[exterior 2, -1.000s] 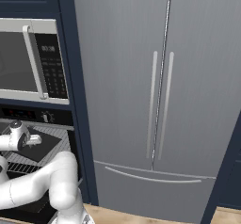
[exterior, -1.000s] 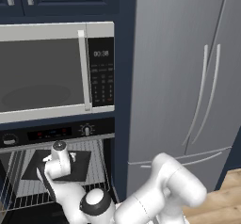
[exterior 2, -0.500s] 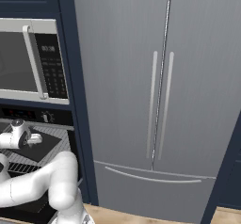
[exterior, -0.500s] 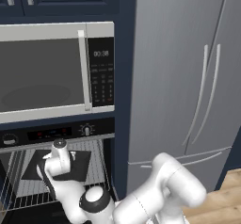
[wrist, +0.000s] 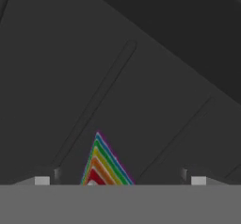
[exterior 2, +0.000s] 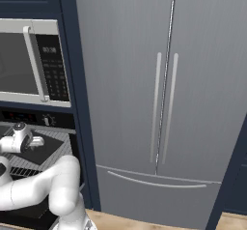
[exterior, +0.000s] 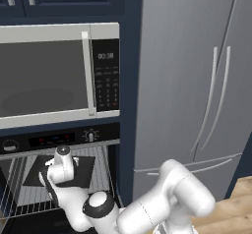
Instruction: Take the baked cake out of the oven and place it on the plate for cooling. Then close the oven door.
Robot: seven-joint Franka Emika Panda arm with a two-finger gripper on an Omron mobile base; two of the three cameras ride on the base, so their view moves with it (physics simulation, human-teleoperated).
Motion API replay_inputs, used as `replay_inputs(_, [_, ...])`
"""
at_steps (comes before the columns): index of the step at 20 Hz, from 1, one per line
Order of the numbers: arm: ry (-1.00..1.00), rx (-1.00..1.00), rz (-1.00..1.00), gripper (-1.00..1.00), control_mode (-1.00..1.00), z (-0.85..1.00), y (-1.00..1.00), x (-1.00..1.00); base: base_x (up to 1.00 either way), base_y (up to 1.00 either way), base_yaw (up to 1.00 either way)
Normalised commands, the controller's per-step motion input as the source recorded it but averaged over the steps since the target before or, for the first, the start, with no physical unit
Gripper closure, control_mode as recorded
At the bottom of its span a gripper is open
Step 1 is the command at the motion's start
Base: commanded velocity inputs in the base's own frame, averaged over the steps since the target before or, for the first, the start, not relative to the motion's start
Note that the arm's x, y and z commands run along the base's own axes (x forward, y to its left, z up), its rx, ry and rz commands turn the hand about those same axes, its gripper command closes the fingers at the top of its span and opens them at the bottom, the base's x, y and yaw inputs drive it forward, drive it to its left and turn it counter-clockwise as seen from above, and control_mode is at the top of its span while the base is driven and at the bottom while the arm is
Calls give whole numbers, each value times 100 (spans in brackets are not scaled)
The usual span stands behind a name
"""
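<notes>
In the left base view the oven (exterior: 59, 179) stands open below the microwave (exterior: 59, 73), and the hand reaches in over a dark tray (exterior: 59, 171) lying on the wire rack (exterior: 29, 198). In the hand view, the end effector (wrist: 120, 180) is spread wide, holding nothing; a rainbow-layered cake slice (wrist: 104, 164) sits between its two fingertips (wrist: 42, 180), nearer the left one, its pointed end aimed away from the camera. The cake lies straight ahead and close, so the coming move looks like a short advance before clenching.

rainbow-striped cake (wrist: 106, 167) – black oven (exterior: 59, 140)
</notes>
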Motion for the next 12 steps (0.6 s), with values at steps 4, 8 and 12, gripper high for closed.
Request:
replay_inputs(4, [-7,0,0,100,-100,-30,0,0,0,0,0])
replay_inputs(8, [-9,0,0,100,-100,-25,0,0,0,0,0])
replay_inputs(12, [-15,0,0,100,-100,-28,-1,-15,0,0,0])
